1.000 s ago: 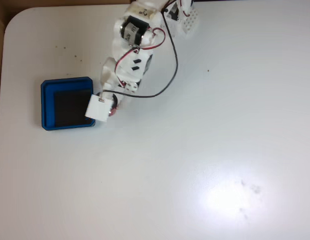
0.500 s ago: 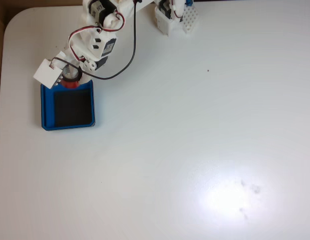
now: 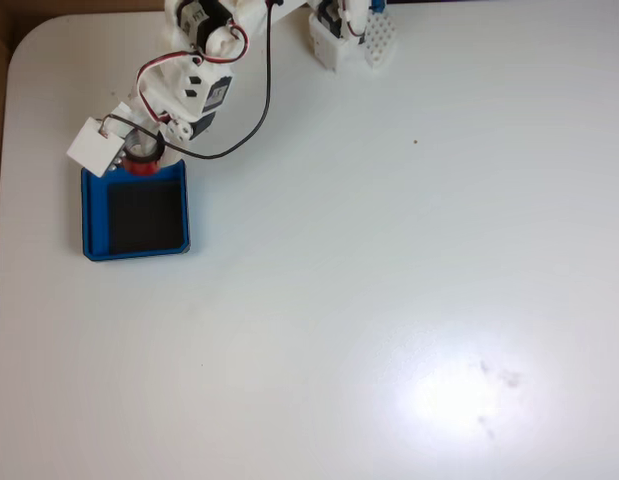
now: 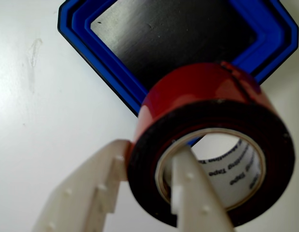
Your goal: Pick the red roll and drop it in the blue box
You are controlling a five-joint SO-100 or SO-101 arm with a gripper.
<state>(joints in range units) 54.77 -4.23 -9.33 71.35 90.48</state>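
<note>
Wrist view: closest to the lens, the gripper (image 4: 148,186) is clamped on the red roll (image 4: 207,125), one white finger (image 4: 89,191) outside its wall at about eight o'clock and the other inside the pale core. The roll hangs over the near corner of the blue box (image 4: 108,65), whose black floor stretches away toward twelve o'clock. In the fixed view the roll (image 3: 141,165) sits at the box's (image 3: 89,215) twelve o'clock rim, under the white arm (image 3: 179,85) that reaches in from the top edge of the white table (image 3: 389,280).
</note>
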